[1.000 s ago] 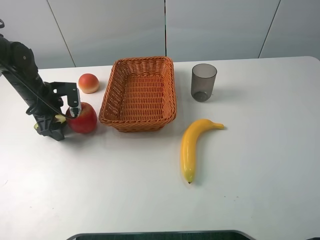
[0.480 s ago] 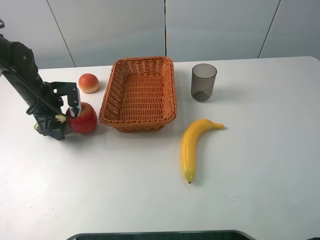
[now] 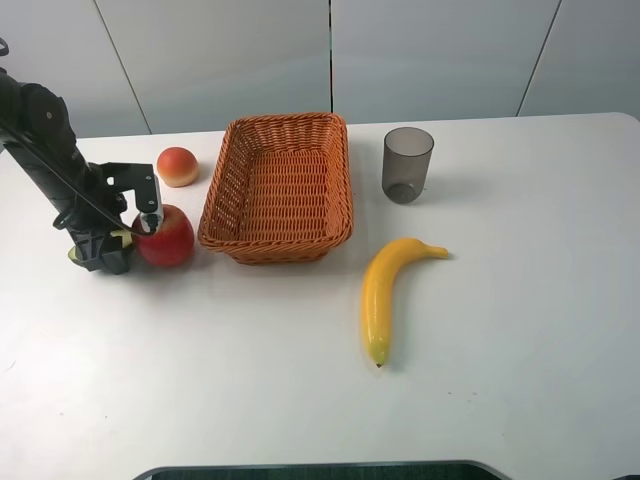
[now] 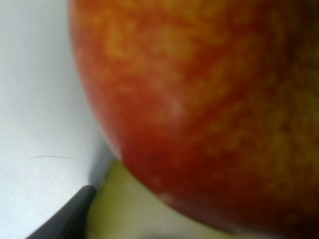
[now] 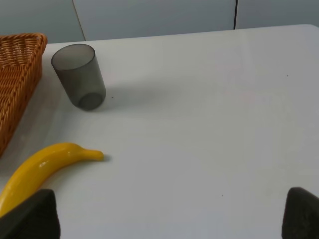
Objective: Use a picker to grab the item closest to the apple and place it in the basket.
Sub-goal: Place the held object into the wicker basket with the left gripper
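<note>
The red apple (image 3: 168,238) stands left of the orange wicker basket (image 3: 213,205) and fills the left wrist view (image 4: 209,99). Pressed against its left side lies a small yellow-green item (image 3: 122,238), also showing under the apple (image 4: 129,209). My left gripper (image 3: 100,250) is down at the table over that item, its fingers on either side of it, and appears shut on it. One dark fingertip (image 4: 65,219) shows. My right gripper (image 5: 164,219) is open and empty, and it is out of the exterior high view.
A peach-coloured round fruit (image 3: 177,166) sits behind the apple. A grey translucent cup (image 3: 407,165) stands right of the basket, with a banana (image 3: 385,290) in front of it. The right wrist view also shows the cup (image 5: 79,74) and the banana (image 5: 40,169).
My left gripper has shifted slightly up and to the left beside the apple. The apple and everything else stay where they were.
</note>
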Robot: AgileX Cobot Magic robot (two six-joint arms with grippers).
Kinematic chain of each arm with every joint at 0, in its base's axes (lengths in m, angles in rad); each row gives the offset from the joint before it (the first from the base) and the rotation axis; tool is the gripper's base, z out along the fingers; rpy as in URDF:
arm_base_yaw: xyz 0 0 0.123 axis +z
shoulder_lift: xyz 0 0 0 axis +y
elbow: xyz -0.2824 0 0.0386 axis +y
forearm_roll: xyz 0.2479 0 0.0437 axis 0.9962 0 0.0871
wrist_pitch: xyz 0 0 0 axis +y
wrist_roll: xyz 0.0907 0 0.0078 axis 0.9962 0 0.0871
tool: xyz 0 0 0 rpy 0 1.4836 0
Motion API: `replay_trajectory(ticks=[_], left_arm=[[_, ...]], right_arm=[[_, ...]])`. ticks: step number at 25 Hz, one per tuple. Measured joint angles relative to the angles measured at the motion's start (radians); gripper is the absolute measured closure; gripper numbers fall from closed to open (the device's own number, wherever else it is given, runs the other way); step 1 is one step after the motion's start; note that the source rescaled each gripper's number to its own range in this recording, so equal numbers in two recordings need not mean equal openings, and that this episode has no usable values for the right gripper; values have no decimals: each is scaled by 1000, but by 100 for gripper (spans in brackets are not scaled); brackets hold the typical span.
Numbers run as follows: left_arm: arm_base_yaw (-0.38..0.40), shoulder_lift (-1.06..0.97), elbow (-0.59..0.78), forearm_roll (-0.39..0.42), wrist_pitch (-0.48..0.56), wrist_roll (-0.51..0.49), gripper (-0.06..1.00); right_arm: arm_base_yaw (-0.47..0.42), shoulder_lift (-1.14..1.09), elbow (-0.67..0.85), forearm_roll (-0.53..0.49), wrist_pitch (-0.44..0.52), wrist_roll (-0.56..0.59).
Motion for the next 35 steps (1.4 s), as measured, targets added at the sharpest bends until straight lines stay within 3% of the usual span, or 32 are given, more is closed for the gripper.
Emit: replay_trajectory(ticks=[21,35], left_arm=[[0,-27,0,0,2,2,92],[0,-154,0,0,134,4,93]], right_arm=[[0,0,0,0,0,0],[0,0,0,0,0,0]])
